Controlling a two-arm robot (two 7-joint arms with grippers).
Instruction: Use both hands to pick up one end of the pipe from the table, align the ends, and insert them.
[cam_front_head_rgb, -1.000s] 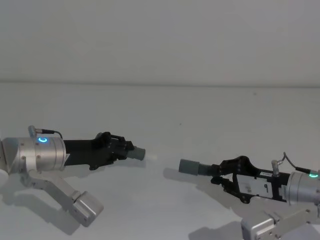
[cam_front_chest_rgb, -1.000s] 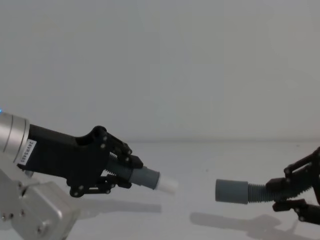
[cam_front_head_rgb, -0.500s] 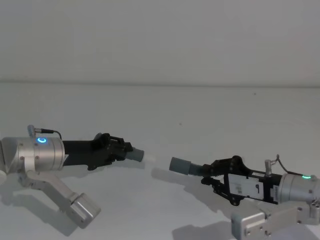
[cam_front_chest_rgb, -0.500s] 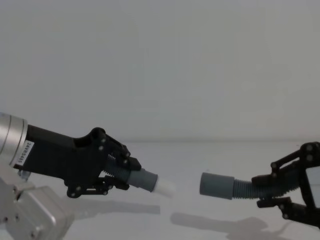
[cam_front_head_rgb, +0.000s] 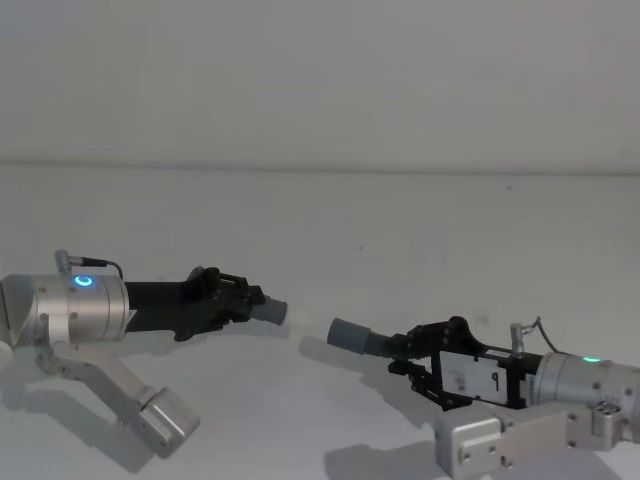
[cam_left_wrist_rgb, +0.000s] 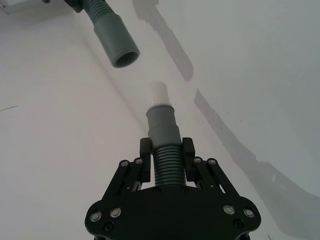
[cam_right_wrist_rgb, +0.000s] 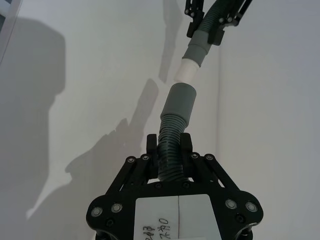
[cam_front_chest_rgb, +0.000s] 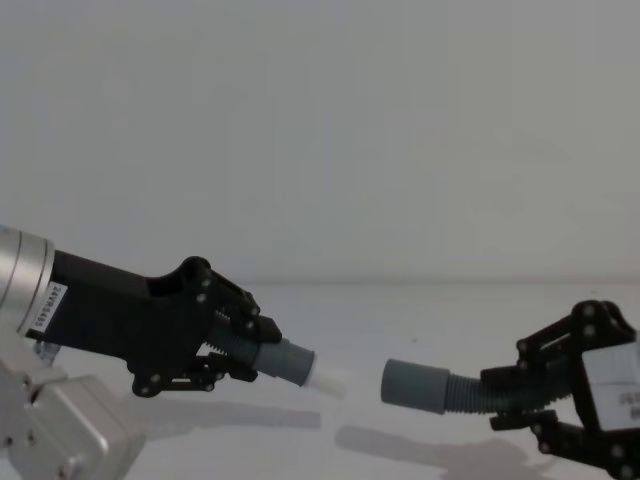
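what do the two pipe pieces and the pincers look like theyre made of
White-tipped tube: matte dark grey plastic, it seems, with a paler smooth white tip.
Corrugated hose: ribbed, curved, probably flexible plastic; its cuff is smooth.
Left pincer and right pincer: black, matte, likely plastic, with small silvery screws.

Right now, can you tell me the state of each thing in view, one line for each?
Left gripper: jaws shut on the white-tipped tube, held above the table.
Right gripper: jaws shut on the corrugated hose, also lifted.
White-tipped tube: tip points at the hose cuff, not yet inserted.
Corrugated hose: cuff open, facing the tip, a gap between them.
Table: white.
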